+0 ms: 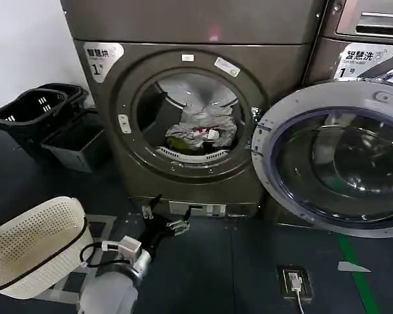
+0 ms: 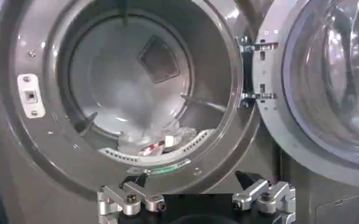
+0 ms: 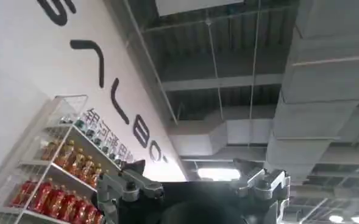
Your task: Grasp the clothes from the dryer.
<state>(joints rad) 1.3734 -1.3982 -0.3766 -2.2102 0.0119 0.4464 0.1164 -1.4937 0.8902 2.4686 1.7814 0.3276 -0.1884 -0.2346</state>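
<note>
The bronze-grey dryer (image 1: pixel 190 26) stands straight ahead, its round door (image 1: pixel 334 160) swung wide to the right. Inside the steel drum, at the front lip, lies the heap of clothes (image 1: pixel 202 127): grey-white fabric with green-yellow and red-and-white bits. My left gripper (image 1: pixel 165 217) hovers well above the floor in front of the dryer, at about the porthole's height, open and empty. In the left wrist view it (image 2: pixel 188 179) points at the porthole rim (image 2: pixel 51 146), the clothes (image 2: pixel 152 141) still well beyond it in the drum. My right gripper (image 3: pixel 191 165) is open, empty, pointing up at the ceiling.
A white perforated laundry basket (image 1: pixel 36 245) sits at my left on the floor. Black baskets (image 1: pixel 39 108) stand left of the dryer. The open door covers the neighbouring machine (image 1: pixel 363 39). A floor socket with a cable (image 1: pixel 295 282) lies at the right. A shelf of bottles (image 3: pixel 57 176) is near the right arm.
</note>
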